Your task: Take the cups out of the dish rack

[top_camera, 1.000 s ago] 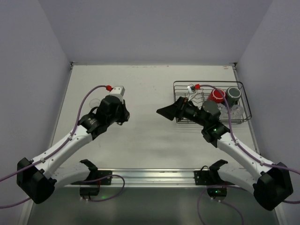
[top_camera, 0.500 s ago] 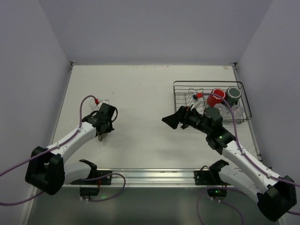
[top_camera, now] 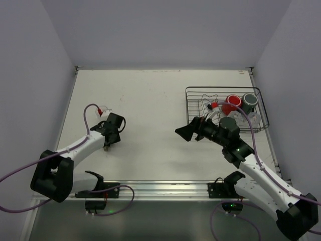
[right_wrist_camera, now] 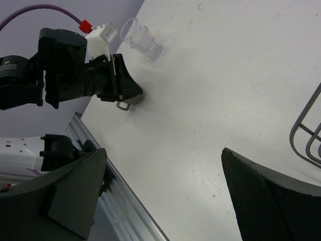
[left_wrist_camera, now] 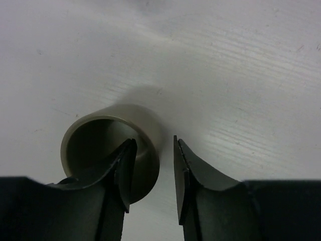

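The olive-tan mug [left_wrist_camera: 113, 145] stands upright on the table at the left. My left gripper [left_wrist_camera: 154, 173] straddles its near wall, one finger inside and one outside with a gap, so it is open. In the top view the left gripper [top_camera: 107, 144] hides most of the mug. A clear tumbler [right_wrist_camera: 143, 40] stands just beyond it. My right gripper [top_camera: 184, 132] is wide open and empty, left of the dish rack [top_camera: 223, 88]. A red cup [top_camera: 230, 103], a dark grey cup [top_camera: 250, 100] and a clear tumbler [top_camera: 254, 119] sit in the rack.
The rack stands at the far right of the table, and a corner of its wire [right_wrist_camera: 305, 131] shows in the right wrist view. A metal rail [top_camera: 160, 187] runs along the table's near edge. Purple cables trail from both arms.
My left arm came down and toward the near left, and the mug now stands on the table. My right gripper came down and moved a little toward the near right.
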`<act>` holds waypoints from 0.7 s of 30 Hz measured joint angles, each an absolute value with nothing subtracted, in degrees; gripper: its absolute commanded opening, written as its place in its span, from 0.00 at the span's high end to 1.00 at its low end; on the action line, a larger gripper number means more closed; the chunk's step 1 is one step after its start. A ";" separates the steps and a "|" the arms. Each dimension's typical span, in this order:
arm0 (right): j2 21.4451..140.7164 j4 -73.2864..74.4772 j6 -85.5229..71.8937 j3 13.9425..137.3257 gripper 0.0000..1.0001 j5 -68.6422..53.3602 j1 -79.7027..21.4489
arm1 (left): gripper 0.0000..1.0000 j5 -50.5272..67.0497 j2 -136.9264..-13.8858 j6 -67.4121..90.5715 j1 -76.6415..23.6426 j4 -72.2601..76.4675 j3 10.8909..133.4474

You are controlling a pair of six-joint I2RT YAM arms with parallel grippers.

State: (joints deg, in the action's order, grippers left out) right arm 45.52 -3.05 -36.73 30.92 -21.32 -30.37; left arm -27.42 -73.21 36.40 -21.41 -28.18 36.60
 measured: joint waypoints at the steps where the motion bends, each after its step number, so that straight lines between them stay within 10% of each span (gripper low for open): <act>1: 45.32 -2.72 -36.45 30.92 0.01 -20.91 -30.37 | 0.49 -27.57 -72.75 36.62 -21.41 -28.14 35.99; 11: 45.10 6.90 -33.58 32.93 0.04 -12.25 -29.74 | 0.12 -23.70 -57.47 35.48 -21.39 -26.87 35.66; 21: 49.98 18.22 -28.40 44.38 0.01 5.82 -17.15 | 0.00 6.31 -44.93 27.05 -21.56 -17.12 48.69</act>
State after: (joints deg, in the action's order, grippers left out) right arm 49.98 18.22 -28.40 44.38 5.82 -17.15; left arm 6.31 -44.93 27.05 -21.56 -17.12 48.69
